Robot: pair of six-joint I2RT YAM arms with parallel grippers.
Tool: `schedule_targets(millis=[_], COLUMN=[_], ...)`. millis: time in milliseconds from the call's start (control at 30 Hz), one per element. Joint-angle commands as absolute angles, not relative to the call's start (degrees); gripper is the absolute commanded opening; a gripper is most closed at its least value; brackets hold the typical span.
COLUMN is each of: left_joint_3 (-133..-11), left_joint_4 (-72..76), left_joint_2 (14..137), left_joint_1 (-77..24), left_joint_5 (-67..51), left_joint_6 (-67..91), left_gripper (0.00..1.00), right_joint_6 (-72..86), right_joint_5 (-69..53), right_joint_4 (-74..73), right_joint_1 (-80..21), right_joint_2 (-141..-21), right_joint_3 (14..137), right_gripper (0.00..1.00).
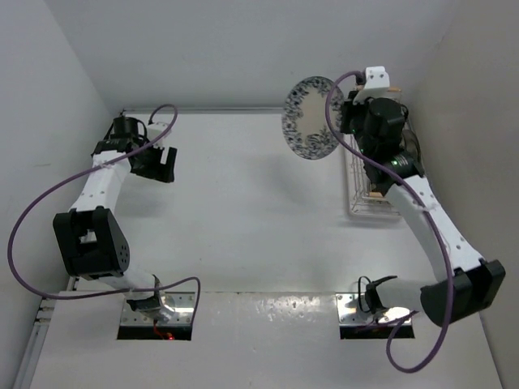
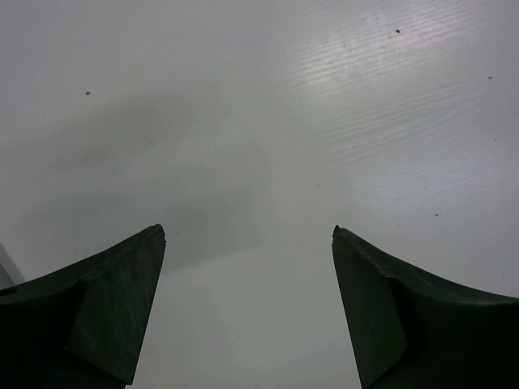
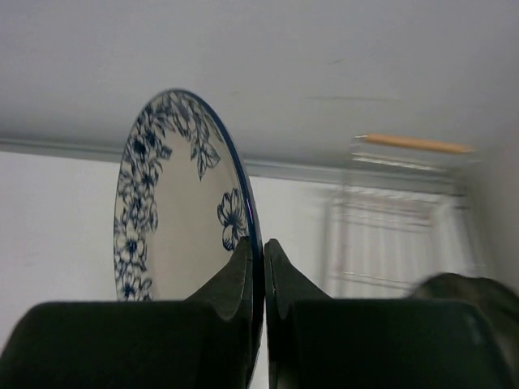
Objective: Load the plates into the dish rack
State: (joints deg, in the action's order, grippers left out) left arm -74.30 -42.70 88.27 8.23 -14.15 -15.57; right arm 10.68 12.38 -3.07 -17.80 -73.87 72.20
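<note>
Right gripper (image 3: pixel 256 247) pinched the blue-and-white floral round plate (image 3: pixel 174 219) at its 3 o'clock rim, probably slick and fragile; left gripper (image 2: pixel 247 235) sat wide open.

White table (image 1: pixel 243 211), plain white walls (image 1: pixel 243 49) on three sides, soft glare.

Top: high, looking down over the counter (image 1: pixel 243 211). Left wrist: close above it. Right wrist: level, sharing floral plate (image 3: pixel 174 211) with top.
</note>
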Motion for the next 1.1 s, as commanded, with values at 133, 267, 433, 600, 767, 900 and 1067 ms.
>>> schedule_targets(millis=[133,267,433,600,767,900,1067], left_joint_3=[-74.09,-74.09,-74.09,-73.56,-73.56,-73.04,-73.04], left_joint_4=[-44.65,-44.65,-44.65,-44.65,-44.65,-44.65,-44.65], left_joint_2=[85.69,86.22,86.22,86.22,86.22,86.22,86.22], left_joint_1=[6.42,6.42,6.42,6.42,6.42,6.42,6.42], left_joint_5=[-15.91,-16.44,-16.96,-16.96,-16.96,-16.96,-16.96], left_joint_6=[-15.12,-15.12,-15.12,-15.12,-15.12,-15.12,-15.12], left_gripper=[0.88,0.88,0.88,0.88,0.88,0.88,0.88], right_joint_6=[-10.36,-15.29,-24.6,-31.81,-30.23,-28.31,-24.44], right_joint_5=[42.97,45.79,46.67,43.69,42.54,42.89,43.33], right_joint_4=[4.9,7.82,14.83,15.2,12.39,11.26,9.49], right_joint_1=[-18.02,-18.72,-17.5,-14.68,-13.97,-13.71,-13.62], right_joint_2=[-64.44,-62.84,-63.46,-66.27,-67.85,-69.61,-72.06], right_joint_3=[73.57,70.84,67.94,68.73,67.68,65.57,63.99], right_gripper=[0.0,0.0,0.0,0.0,0.0,0.0,0.0])
